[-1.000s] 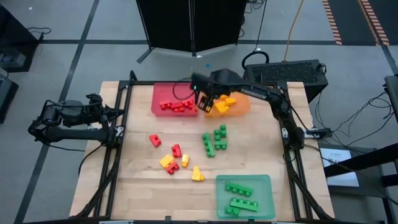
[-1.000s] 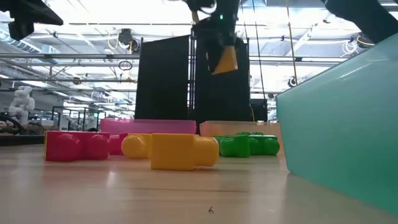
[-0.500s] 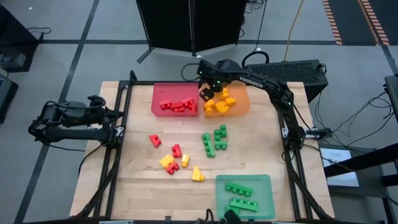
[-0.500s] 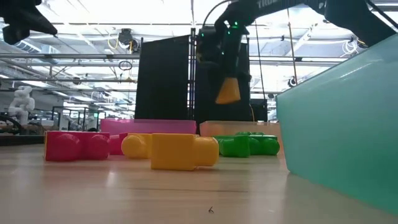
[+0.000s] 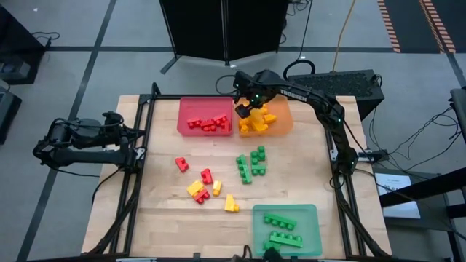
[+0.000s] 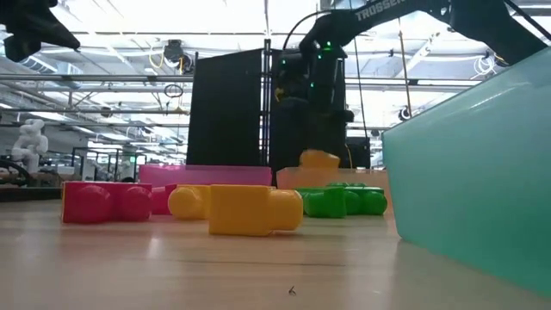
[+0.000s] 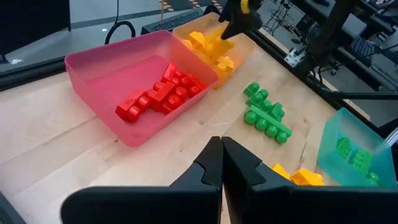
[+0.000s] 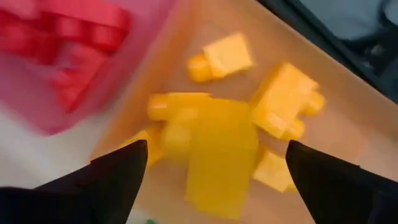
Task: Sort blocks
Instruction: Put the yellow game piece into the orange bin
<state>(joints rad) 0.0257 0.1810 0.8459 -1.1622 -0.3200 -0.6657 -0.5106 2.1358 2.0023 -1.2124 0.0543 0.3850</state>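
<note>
The right tool (image 5: 249, 107) hangs over the orange tray (image 5: 284, 124) at the far side of the bench (image 5: 160, 211), its fingers spread wide with nothing between them; in its own wrist view a yellow block (image 8: 221, 155) lies directly below the gap, apparently just let go or dropping onto the other yellow blocks (image 5: 256, 122) heaped there. Holding above the tray rather than down in it makes sense: a brick released from there lands inside the walls without the fingers disturbing the pile. The left tool (image 7: 222, 163) is parked off the left edge of the bench, fingers pressed together and carrying nothing, out of the working arm's way. Colours go to matching trays: red blocks (image 5: 207, 124) sit in the red tray (image 5: 186, 110) just left of the orange one, and green blocks (image 5: 280, 229) in the green tray (image 5: 309, 218) at the near right. Unsorted pieces remain mid-bench: a green cluster (image 5: 251, 165) in the centre, and a mixed red and yellow scatter (image 5: 204, 188) to its near left. Sorting looks well begun but not finished.
</note>
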